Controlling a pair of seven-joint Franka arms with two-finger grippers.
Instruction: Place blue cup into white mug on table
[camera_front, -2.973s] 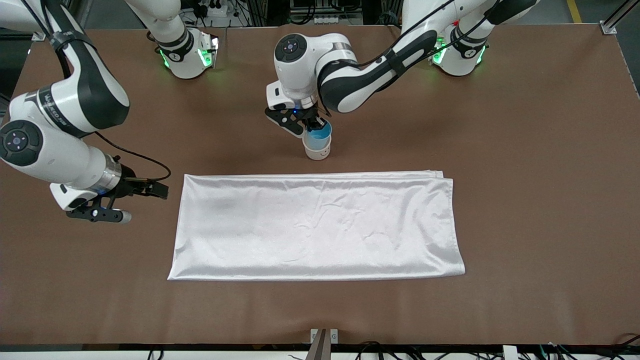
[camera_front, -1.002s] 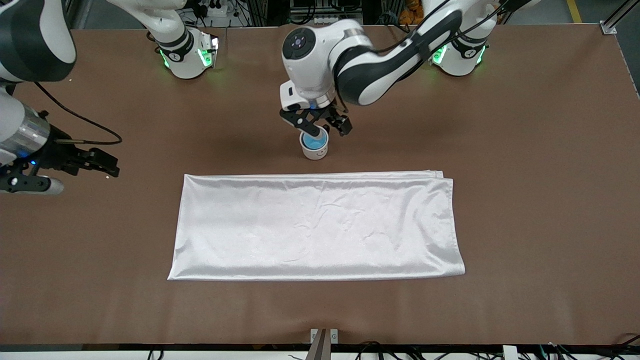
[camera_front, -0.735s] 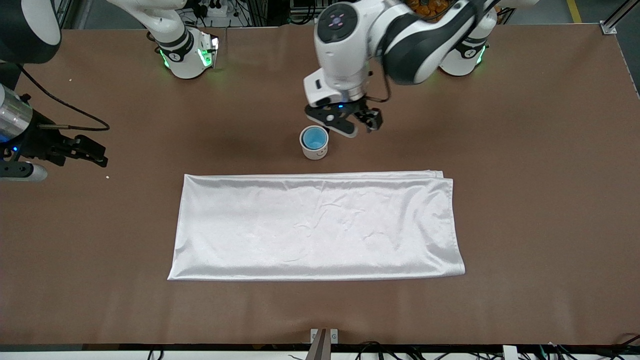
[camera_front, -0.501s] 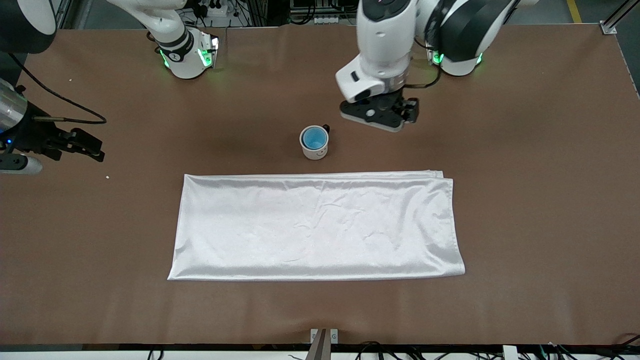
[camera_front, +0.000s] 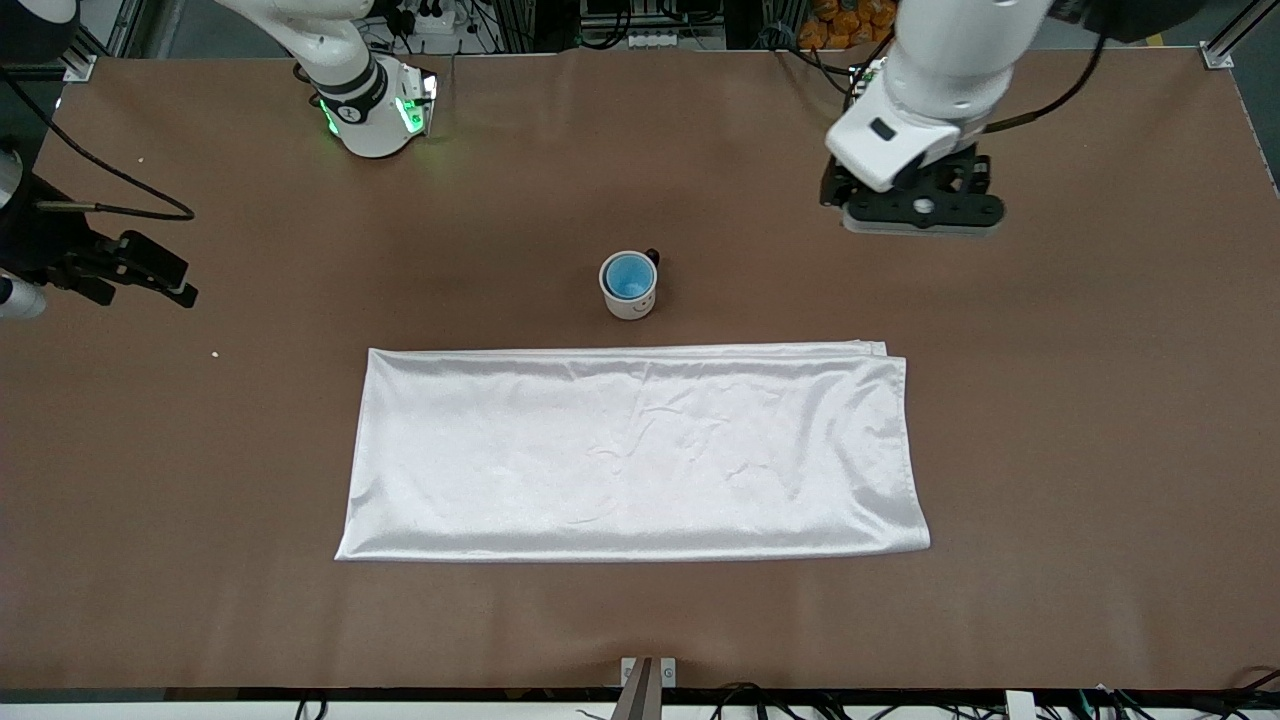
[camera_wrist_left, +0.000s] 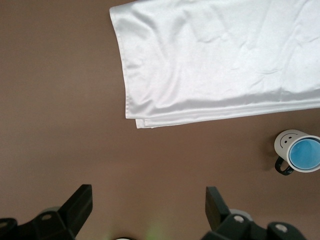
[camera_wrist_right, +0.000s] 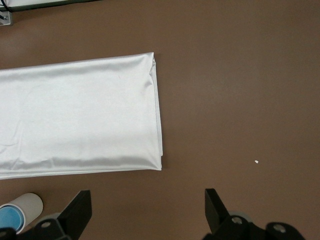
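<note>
**Blue cup seated in the white mug, both claws spread and empty**

The left gripper (camera_front: 922, 215) is being held up over bare table (camera_front: 1080, 420) toward the left arm's end, near that arm's base. Its fingers (camera_wrist_left: 75, 207) are being kept spread wide apart in the left wrist view, with nothing gripped or touched between them; only brown tabletop is being shown in the gap. The white mug (camera_front: 629, 287) is standing well apart from this claw, toward the middle of the table, upright, with its dark handle (camera_wrist_left: 283, 166) turned away from the front camera. The blue cup (camera_front: 628, 275) is sitting inside the mug, its bright blue interior being framed by the mug's pale rim, and a small smiling face is being shown on the mug's side.

The right gripper (camera_front: 140, 272) is being held over the table edge at the right arm's end, well apart from the mug. Its fingers (camera_wrist_right: 76, 209) are likewise being kept wide apart and empty.

A white cloth (camera_front: 635, 450) is lying flat on the table, nearer to the front camera than the mug and just beside it without touching. A tiny white speck (camera_front: 214, 353) is resting on the table close below the right claw.
</note>
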